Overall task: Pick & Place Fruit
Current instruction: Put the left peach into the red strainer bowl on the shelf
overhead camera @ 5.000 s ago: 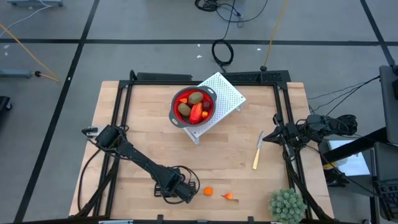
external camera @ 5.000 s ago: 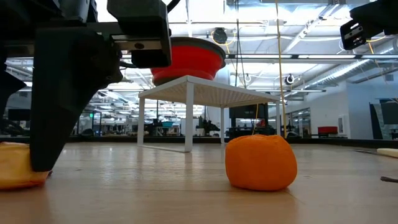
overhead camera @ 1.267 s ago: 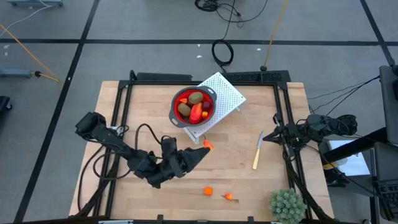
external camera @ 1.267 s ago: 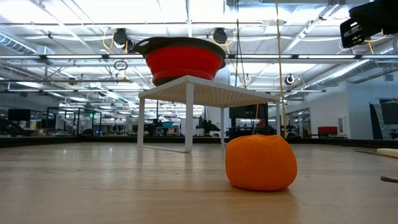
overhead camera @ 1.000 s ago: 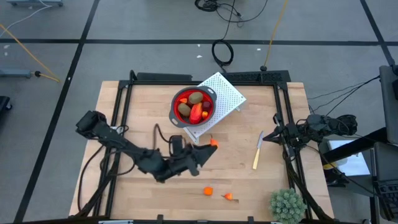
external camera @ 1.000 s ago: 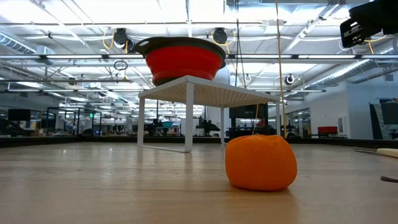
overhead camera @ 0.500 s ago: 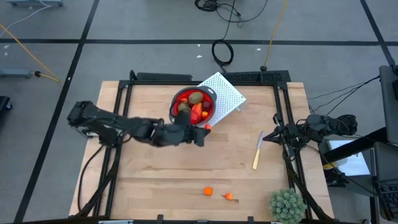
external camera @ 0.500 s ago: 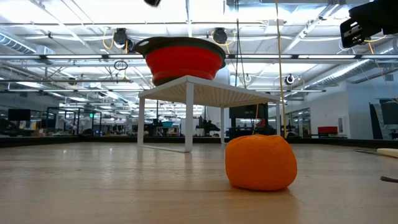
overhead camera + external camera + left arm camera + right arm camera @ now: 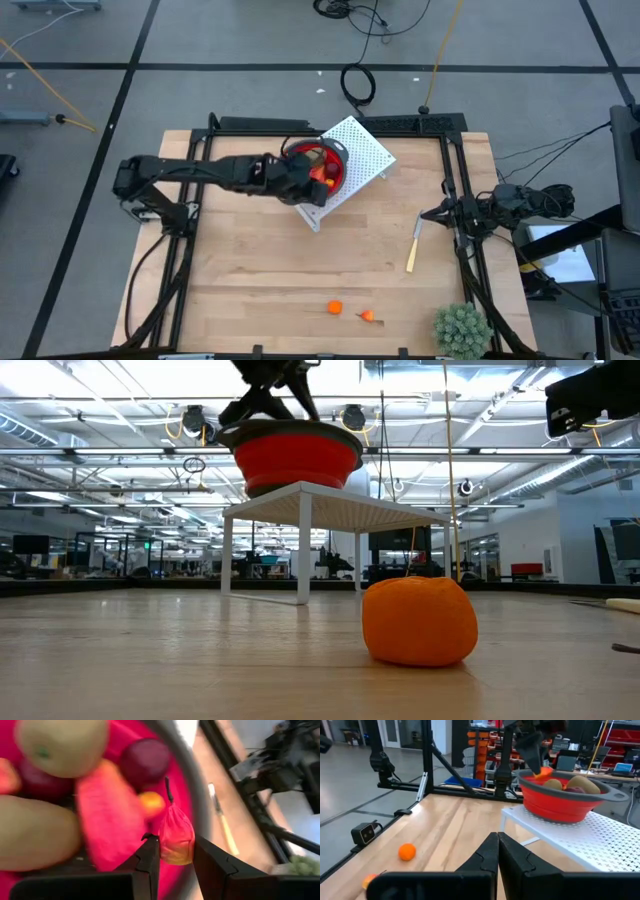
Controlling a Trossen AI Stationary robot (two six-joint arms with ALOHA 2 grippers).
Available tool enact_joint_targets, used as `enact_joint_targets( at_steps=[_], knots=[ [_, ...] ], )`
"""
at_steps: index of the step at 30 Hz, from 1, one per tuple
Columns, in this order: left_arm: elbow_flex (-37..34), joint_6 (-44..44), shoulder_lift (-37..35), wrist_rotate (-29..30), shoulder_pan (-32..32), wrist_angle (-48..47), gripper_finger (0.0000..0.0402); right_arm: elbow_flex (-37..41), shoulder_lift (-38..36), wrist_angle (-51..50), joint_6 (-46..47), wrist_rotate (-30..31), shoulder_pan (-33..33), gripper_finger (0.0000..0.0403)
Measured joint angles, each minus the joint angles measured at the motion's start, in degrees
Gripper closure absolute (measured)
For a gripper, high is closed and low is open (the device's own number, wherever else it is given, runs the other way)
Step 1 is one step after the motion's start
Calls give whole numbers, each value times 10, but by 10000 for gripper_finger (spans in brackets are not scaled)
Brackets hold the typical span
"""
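Note:
A red bowl (image 9: 337,152) stands on a white perforated rack (image 9: 362,148) at the table's far middle. In it lie olive-brown ovals (image 9: 60,742), a dark red ball (image 9: 145,762), a longer red-orange piece (image 9: 107,815) and a tiny orange one (image 9: 151,803). My left gripper (image 9: 318,180) hangs over the bowl, shut on a small red-orange fruit (image 9: 176,837). Two orange fruits (image 9: 335,307) (image 9: 368,316) rest on the table near its front edge. My right gripper (image 9: 430,215) waits shut at the right edge. My left gripper pinches the small red-orange fruit by its two sides (image 9: 167,851) between its two fingers, the fruit's dark stem (image 9: 168,790) pointing away from the gripper. The fingers slant down from the table's left. The fruit is lifted clear, just above the fruit lying in the bowl.
A knife with a pale yellow handle (image 9: 414,243) lies on the table near my right gripper. A spiky green plant ball (image 9: 462,330) sits at the near right corner. The wide middle of the wooden table (image 9: 250,260) carries nothing else.
My left gripper has swung from the table's middle toward the far edge and over the red bowl, tipping downward and carrying the small red-orange fruit with it. It has closed on the fruit.

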State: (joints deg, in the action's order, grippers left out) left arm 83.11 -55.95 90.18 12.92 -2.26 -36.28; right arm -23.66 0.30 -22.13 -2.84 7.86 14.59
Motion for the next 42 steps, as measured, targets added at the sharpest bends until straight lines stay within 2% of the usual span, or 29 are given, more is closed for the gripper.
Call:
enact_joint_targets(
  at_steps=[9,15,31,34,38,42],
  knots=[
    [0,44,-29,-25,-57,-30,307,0,0,0,4,-1,0,403],
    [0,55,-46,-26,-82,-88,307,0,0,-1,6,0,0,403],
    [0,277,-48,-24,-95,-99,307,0,0,0,6,0,0,403],
    [0,286,-48,-25,-108,-126,307,0,0,8,6,0,0,403],
    [0,254,-48,-27,-128,-153,307,0,0,13,7,0,0,403],
    [0,255,-48,-58,-141,-146,307,0,0,13,7,0,0,403]
  ],
)
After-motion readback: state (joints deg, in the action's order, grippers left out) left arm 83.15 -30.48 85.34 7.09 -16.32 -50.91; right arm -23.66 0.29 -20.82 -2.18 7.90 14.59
